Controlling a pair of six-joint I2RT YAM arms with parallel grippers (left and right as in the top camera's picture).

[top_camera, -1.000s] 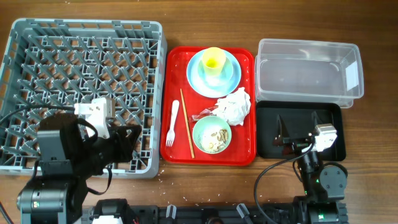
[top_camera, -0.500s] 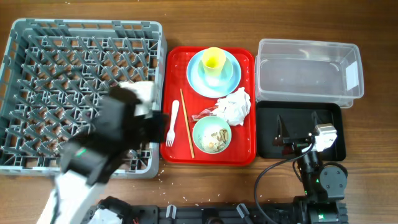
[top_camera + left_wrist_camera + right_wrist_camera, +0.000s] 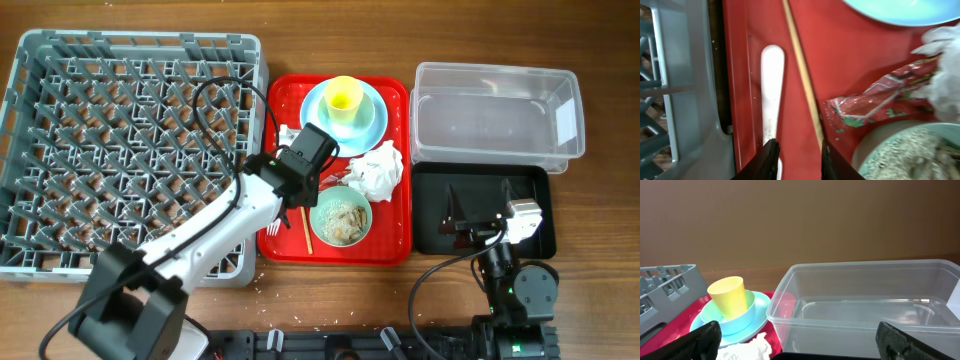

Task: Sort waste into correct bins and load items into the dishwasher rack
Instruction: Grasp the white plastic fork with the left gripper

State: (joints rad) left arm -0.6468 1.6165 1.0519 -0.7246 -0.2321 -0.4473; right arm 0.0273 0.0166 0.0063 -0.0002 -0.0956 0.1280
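My left gripper (image 3: 798, 161) hangs low over the red tray, jaws a little apart and open with only bare tray between them. The white fork (image 3: 772, 90) lies by its left finger, and a wooden chopstick (image 3: 802, 75) runs past its right finger. A red wrapper (image 3: 880, 95) lies against the bowl (image 3: 340, 215), which holds food scraps. The crumpled napkin (image 3: 375, 170) sits beside the bowl. A yellow cup (image 3: 343, 97) stands in a bowl on the blue plate (image 3: 372, 125). My right gripper (image 3: 797, 330) stands wide open over the black tray (image 3: 530, 245), facing the clear tub (image 3: 495, 110).
The grey dishwasher rack (image 3: 130, 60) fills the table's left side, its wall (image 3: 680, 75) close beside the red tray (image 3: 390, 245). The left arm stretches across the rack's front right corner. Crumbs lie on the wood by the table's front edge.
The left arm has swung from over the rack's front to the red tray, down beside the fork and chopstick, and its jaws have parted a little. The right arm has not moved.
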